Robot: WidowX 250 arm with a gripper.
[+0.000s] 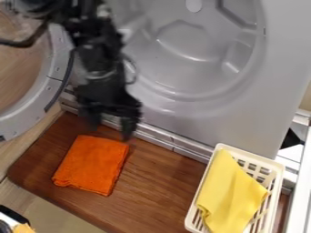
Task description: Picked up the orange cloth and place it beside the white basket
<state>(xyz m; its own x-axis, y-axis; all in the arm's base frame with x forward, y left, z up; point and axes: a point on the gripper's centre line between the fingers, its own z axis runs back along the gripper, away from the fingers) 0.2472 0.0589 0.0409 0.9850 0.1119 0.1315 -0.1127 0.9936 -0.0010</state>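
Note:
The black gripper (111, 127) hangs open over the far side of the brown wooden board, its two fingers apart with nothing seen between them. Just below it in the view lies the orange cloth (91, 164), folded into a rough square and flat on the board. The white basket (250, 155) stands at the lower right, well apart from the orange cloth. A yellow cloth (231, 193) lies in the basket and drapes over part of its slatted side.
Behind the board rises a grey machine front (243, 123) with a round drum opening. Its round door (52, 86) stands swung out at the left, beside the arm. White rails (298, 182) run along the right edge, and a dark object sits in the lower left corner.

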